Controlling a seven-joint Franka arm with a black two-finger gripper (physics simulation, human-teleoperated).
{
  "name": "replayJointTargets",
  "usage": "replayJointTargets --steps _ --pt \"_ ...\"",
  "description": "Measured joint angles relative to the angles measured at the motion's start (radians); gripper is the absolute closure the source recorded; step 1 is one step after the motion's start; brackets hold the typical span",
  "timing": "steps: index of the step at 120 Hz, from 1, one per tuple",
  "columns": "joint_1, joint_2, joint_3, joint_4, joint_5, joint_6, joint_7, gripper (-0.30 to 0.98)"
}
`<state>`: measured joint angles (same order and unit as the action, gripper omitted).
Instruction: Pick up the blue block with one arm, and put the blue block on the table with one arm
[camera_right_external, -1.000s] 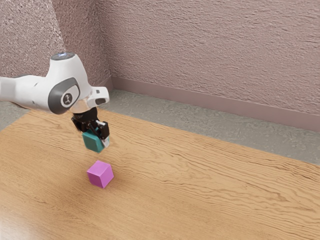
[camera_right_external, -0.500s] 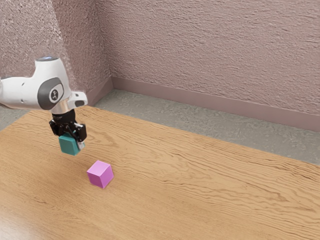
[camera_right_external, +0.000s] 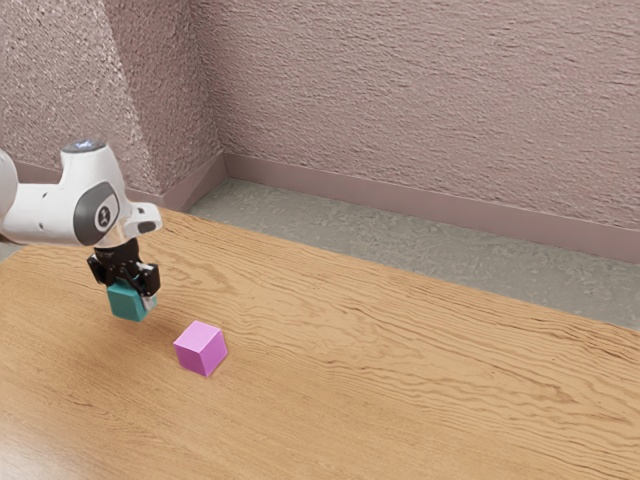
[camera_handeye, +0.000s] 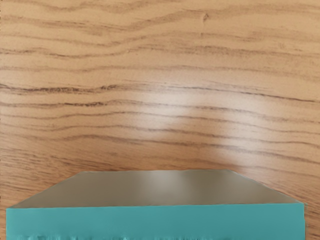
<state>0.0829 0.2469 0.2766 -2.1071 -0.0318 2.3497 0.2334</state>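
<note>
My black gripper (camera_right_external: 130, 284) is over the exterior view's left part of the table (camera_right_external: 400, 380), shut on the teal-blue block (camera_right_external: 127, 301). The block's upper part is between the fingers, and its lower part hangs below them. Whether its underside touches the wood, I cannot tell. Close under the hand, the same block (camera_handeye: 155, 220) shows large in the wrist view, with wood grain beyond it.
A pink-purple block (camera_right_external: 201, 348) rests on the table, a short way toward the exterior view's right and nearer that camera than the held block. A textured wall (camera_right_external: 420, 100) rises past the table's far edge.
My hand has carried the blue block toward the exterior view's left, then lower in the last half second. The pink-purple block has stayed where it was.
</note>
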Motion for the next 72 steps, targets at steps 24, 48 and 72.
replayJointTargets --steps 24,48,72 --pt "-0.001 -0.045 -0.005 0.006 -0.006 -0.003 0.020 0.08" --pt "0.041 -0.279 -0.148 0.227 0.043 -0.275 0.009 0.03" --pt "-0.089 -0.316 -0.205 0.325 0.069 -0.477 -0.030 0.01"
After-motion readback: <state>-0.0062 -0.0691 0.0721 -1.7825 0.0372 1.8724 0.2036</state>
